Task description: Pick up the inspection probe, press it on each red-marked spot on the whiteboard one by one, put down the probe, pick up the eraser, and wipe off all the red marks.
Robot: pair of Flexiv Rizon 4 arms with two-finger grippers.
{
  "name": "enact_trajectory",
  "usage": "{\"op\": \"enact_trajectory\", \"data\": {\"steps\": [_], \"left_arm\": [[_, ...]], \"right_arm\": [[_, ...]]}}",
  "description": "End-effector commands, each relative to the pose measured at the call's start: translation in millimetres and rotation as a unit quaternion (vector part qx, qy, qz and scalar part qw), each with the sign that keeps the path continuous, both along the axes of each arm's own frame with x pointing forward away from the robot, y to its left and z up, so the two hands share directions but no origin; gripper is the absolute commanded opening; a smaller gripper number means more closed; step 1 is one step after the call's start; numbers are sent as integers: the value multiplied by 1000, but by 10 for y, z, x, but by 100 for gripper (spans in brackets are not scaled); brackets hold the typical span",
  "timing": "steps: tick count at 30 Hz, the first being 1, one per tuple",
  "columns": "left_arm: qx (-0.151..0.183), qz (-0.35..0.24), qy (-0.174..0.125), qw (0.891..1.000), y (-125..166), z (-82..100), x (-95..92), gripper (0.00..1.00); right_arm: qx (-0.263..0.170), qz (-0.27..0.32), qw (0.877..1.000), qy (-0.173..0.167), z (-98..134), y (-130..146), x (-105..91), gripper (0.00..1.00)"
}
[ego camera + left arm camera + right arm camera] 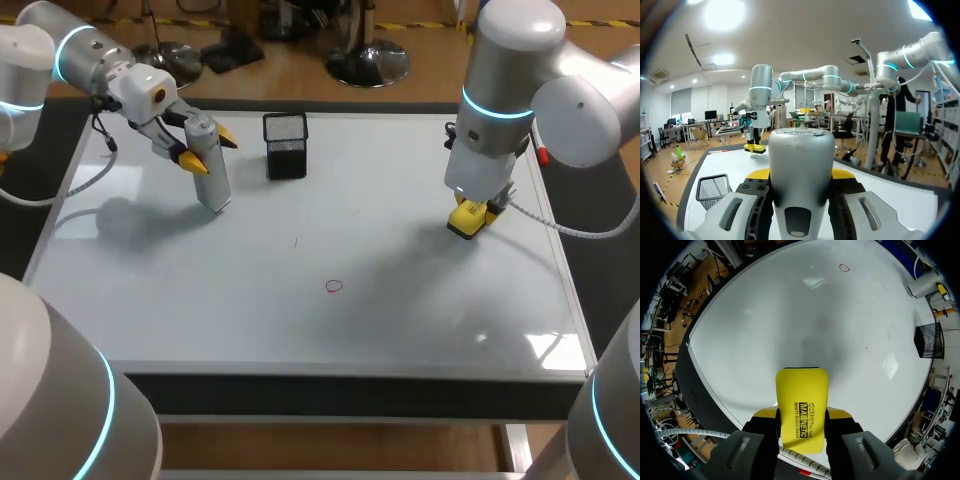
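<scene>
Right gripper [470,212] is clamping the eraser [801,400], mark [334,286] is sitting left and nearer, left gripper [200,150] is squeezing the probe [211,172] far-left.

I see the whiteboard [420,330]: a black mesh cup [285,145] stands at its far middle, one small red mark [334,286] sits nearer, about centre.

Head view: right gripper [470,212] mostly hidden under own wrist; eraser [466,222] only partly showing; contact with whiteboard [400,320] not discernible; probe [210,170] lower end near board, touching or not unclear; dark speck [295,241] mid-board too small to identify; mesh holder [286,146] interior too dark to tell.
Left wrist view: probe body covers most of left gripper [801,176] yellow tips; probe base cut off by picture edge.
Right wrist view: eraser rear end hidden between fingers [762,432].
</scene>
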State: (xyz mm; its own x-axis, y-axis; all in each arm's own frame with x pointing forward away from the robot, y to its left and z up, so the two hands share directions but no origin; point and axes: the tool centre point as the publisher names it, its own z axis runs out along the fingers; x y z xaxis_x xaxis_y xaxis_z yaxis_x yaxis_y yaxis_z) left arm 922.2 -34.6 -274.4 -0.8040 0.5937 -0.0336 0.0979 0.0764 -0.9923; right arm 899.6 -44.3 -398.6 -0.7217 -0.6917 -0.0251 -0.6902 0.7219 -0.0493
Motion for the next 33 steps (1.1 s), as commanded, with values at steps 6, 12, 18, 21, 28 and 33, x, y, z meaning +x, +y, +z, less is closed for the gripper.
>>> {"op": "enact_trajectory", "data": {"steps": [6,12,18,21,28,33], "left_arm": [[0,-2,0,1000,7,4,14,0],[0,-2,0,1000,7,4,14,0],[0,-2,0,1000,7,4,14,0],[0,-2,0,1000,7,4,14,0],[0,-2,0,1000,7,4,14,0],[0,-2,0,1000,7,4,14,0]], "right_arm": [[-7,10,1000,-1,-3,11,-53,0],[-21,47,999,-18,104,136,-214,0],[-41,104,993,-32,294,469,-374,0],[-48,142,988,-38,367,720,-462,0],[-65,229,970,-50,489,1406,-755,0],[-60,274,959,-49,448,1858,-968,0]]}}
